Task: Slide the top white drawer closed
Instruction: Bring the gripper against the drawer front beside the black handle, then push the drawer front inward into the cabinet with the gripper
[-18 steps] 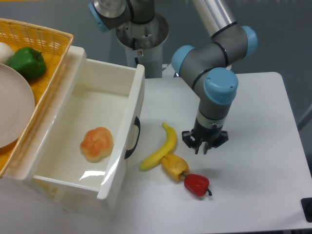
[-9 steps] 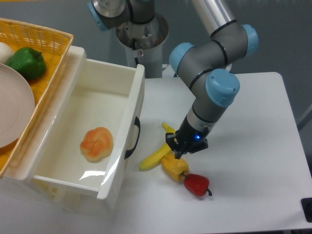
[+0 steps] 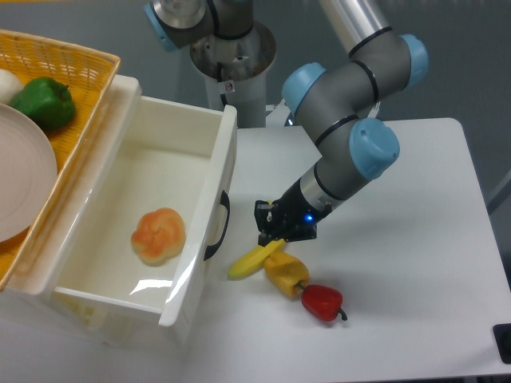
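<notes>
The top white drawer (image 3: pixel 144 171) stands pulled far out toward the right, with its black curved handle (image 3: pixel 219 227) on the front panel. An orange-pink fruit (image 3: pixel 158 234) lies inside it. My gripper (image 3: pixel 264 228) is tilted with its fingers pointing left at the drawer front. It hangs well above the table, a short gap right of the handle and well above a banana. Its fingers look shut with nothing between them.
A banana (image 3: pixel 249 260), a yellow pepper (image 3: pixel 286 273) and a red pepper (image 3: pixel 322 302) lie on the white table (image 3: pixel 415 239) right of the drawer front. A yellow basket (image 3: pixel 76 64) with a green pepper (image 3: pixel 44 102) and a plate (image 3: pixel 20 179) sits at the left.
My gripper has swung left and tilted from pointing down to pointing at the drawer front, crossing over the banana. The drawer and fruit have not moved.
</notes>
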Robot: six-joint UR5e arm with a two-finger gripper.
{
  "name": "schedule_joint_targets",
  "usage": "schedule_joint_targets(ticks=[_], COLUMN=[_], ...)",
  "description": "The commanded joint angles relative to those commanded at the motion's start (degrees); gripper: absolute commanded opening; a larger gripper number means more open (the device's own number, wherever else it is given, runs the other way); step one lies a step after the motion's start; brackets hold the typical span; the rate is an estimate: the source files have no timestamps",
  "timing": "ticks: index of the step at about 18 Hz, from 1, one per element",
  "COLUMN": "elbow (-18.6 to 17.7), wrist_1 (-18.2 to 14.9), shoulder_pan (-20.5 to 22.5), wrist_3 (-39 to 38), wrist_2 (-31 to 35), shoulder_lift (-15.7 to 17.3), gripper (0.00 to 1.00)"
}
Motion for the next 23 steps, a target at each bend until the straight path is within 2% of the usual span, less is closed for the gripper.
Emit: schedule_joint_targets(ticks=[5,12,23], elbow=[0.3,0.3,0.3], wrist_1=[-1.9,-2.2,-4.0], shoulder_pan=[-0.6,-1.8,-2.3], wrist_3=[0.0,-0.6,-0.8], wrist_2=[-1.3,-2.8,-4.1], shoulder_lift=[1.1,1.2,3.3], gripper=[0.00,0.00,0.00])
